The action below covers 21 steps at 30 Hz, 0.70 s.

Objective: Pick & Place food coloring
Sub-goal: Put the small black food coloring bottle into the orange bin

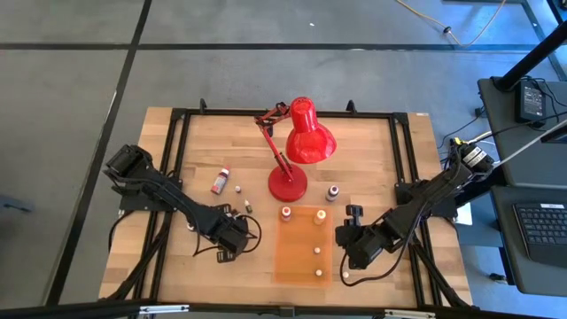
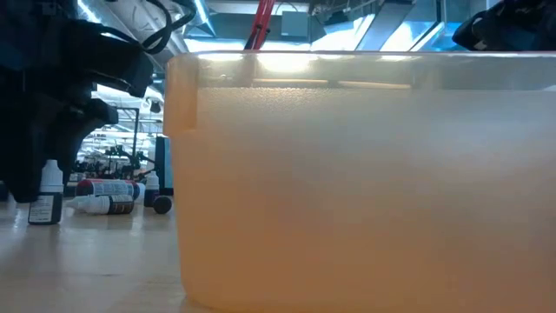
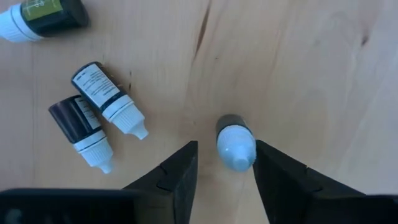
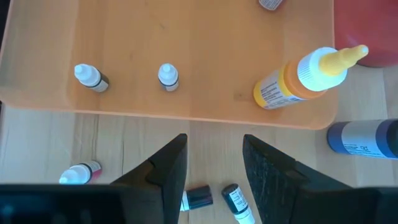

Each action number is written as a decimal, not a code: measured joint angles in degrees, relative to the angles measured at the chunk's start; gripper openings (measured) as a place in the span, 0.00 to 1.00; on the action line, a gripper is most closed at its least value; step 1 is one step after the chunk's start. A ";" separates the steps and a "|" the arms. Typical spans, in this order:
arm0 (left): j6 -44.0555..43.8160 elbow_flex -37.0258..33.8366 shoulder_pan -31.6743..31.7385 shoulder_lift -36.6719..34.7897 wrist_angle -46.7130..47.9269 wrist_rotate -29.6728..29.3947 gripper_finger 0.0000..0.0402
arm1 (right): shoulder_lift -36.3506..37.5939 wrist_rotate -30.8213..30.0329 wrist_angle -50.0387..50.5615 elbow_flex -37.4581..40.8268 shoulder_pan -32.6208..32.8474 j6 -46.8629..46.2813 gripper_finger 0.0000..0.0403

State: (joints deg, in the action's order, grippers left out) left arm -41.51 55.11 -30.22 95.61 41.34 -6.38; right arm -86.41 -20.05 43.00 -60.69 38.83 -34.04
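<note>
Left gripper [image 3: 224, 180] hung low over the wooden table [image 1: 195, 142], on the left-arm side of the flat translucent orange tray [image 1: 297, 266], with its two dark fingers [image 3: 177, 183] standing apart on either side of an upright dark dropper bottle with a white pointed cap [image 3: 235, 142]. A sliver of wood showed between the left finger and the bottle, so no grip was visible. Near that bottle, toward the lamp side, two more small dark bottles with white caps [image 3: 93, 127] lay on their sides, touching each other, and a third dark bottle with a greenish label [image 3: 43, 17] lay beyond them.

Right gripper [image 4: 214, 177] hovered on the opposite side of the tray, just off its edge, its fingers [image 4: 165, 174] apart and holding nothing. On the tray stood two tiny white-capped bottles [image 4: 168, 76] side by side but apart, and a larger orange-bodied bottle with a yellow tip [image 4: 298, 78] toward the red desk lamp [image 1: 301, 151] end. A blue bottle [image 4: 364, 138] stood just off the tray's corner there, and a red-bodied bottle [image 4: 79, 173] and two dark ones [image 4: 236, 199] lay on the wood beside the tray, near the right gripper. Away from the tray, left of the lamp's base, a larger red-labelled bottle [image 1: 219, 182] lay on the table.
</note>
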 joint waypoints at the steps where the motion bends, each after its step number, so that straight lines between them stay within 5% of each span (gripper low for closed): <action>1: 0.18 0.00 0.00 0.00 -0.14 0.01 0.34 | 0.00 0.00 0.00 0.00 0.00 0.00 0.39; 21: 1.79 0.00 0.11 -0.04 -1.04 -1.48 0.19 | 0.00 0.03 0.02 0.00 0.00 -0.02 0.39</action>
State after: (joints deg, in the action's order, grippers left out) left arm -39.72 55.11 -30.11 95.57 40.29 -7.86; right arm -86.41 -20.02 43.03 -60.69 38.83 -34.06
